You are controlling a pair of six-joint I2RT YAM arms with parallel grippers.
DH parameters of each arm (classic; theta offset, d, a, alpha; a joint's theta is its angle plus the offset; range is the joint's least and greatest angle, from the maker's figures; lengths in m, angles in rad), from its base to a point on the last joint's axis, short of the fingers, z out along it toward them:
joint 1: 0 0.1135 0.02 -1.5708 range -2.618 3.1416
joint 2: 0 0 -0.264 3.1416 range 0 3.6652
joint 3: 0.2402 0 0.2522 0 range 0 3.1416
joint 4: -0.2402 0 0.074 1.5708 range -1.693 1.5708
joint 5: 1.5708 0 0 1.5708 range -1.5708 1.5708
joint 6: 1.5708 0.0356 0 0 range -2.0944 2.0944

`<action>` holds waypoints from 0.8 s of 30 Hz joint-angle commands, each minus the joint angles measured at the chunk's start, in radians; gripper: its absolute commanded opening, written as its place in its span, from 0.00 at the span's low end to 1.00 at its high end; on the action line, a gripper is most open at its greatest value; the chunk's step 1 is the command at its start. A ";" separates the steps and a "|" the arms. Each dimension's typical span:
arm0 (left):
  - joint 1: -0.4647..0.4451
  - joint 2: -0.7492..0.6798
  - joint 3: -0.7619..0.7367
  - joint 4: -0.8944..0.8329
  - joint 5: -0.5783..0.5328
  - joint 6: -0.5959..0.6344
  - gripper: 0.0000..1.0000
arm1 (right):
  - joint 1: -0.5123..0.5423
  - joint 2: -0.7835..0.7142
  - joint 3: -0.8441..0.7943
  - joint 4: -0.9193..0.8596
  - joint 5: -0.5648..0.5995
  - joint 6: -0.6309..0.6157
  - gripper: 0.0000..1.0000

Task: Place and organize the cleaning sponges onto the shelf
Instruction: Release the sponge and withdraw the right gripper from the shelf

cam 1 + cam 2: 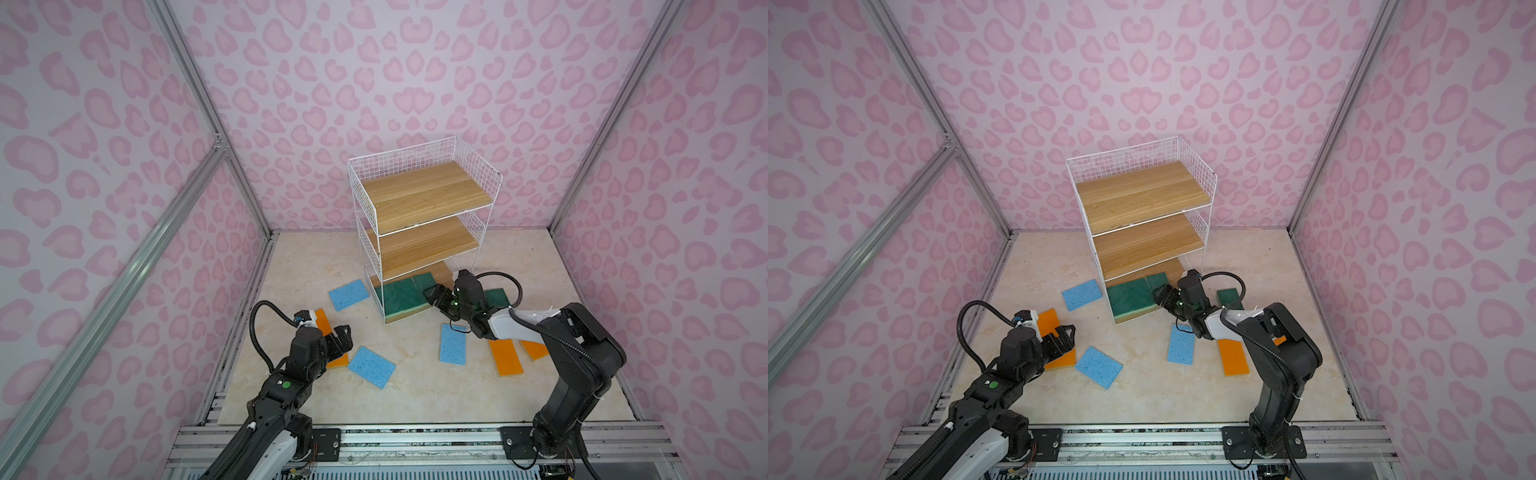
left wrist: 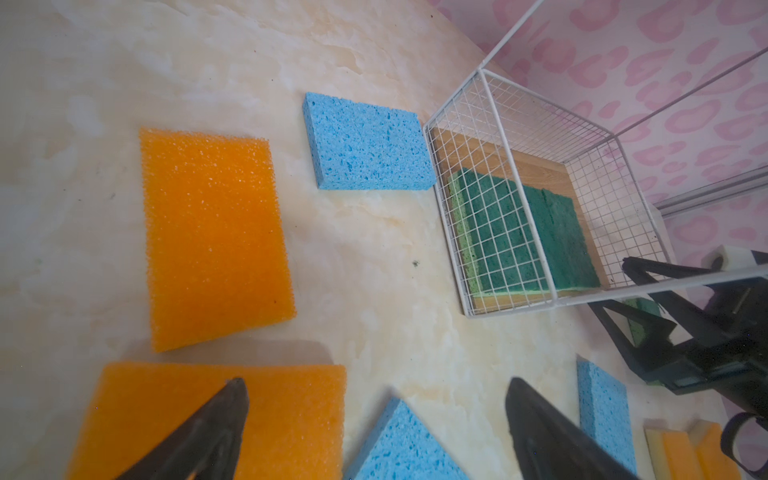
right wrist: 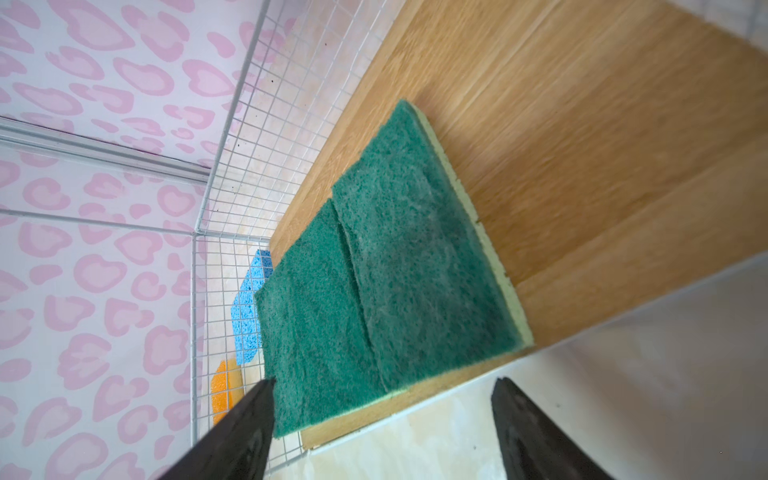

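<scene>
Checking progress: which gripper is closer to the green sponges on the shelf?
Right. The right gripper is beside the green sponges; the left gripper is far off, near an orange sponge.

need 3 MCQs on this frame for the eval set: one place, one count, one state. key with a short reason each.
1. The dark green sponges in the shelf lie on the:
A) top board
B) middle board
C) bottom board

2. Light blue sponges on the floor:
A) two
B) three
C) five

3. The right gripper is:
A) shut on a green sponge
B) open, gripping nothing
C) shut on a blue sponge

Key:
1 C: in both top views the two upper boards are bare wood.
2 B: one lies left of the shelf, one by the left gripper, one near the right gripper.
3 B: the right wrist view shows its jaws apart and clamping nothing.
</scene>
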 commanded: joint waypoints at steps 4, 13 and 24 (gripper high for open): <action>0.001 -0.011 0.040 -0.049 -0.019 0.021 0.98 | 0.003 -0.048 -0.039 -0.046 0.013 -0.044 0.83; 0.001 -0.013 0.075 -0.089 0.020 0.037 0.98 | 0.004 -0.159 -0.083 -0.094 0.012 -0.081 0.83; -0.048 -0.041 0.068 -0.071 0.052 0.010 1.00 | -0.120 -0.375 -0.251 -0.111 -0.051 -0.092 0.75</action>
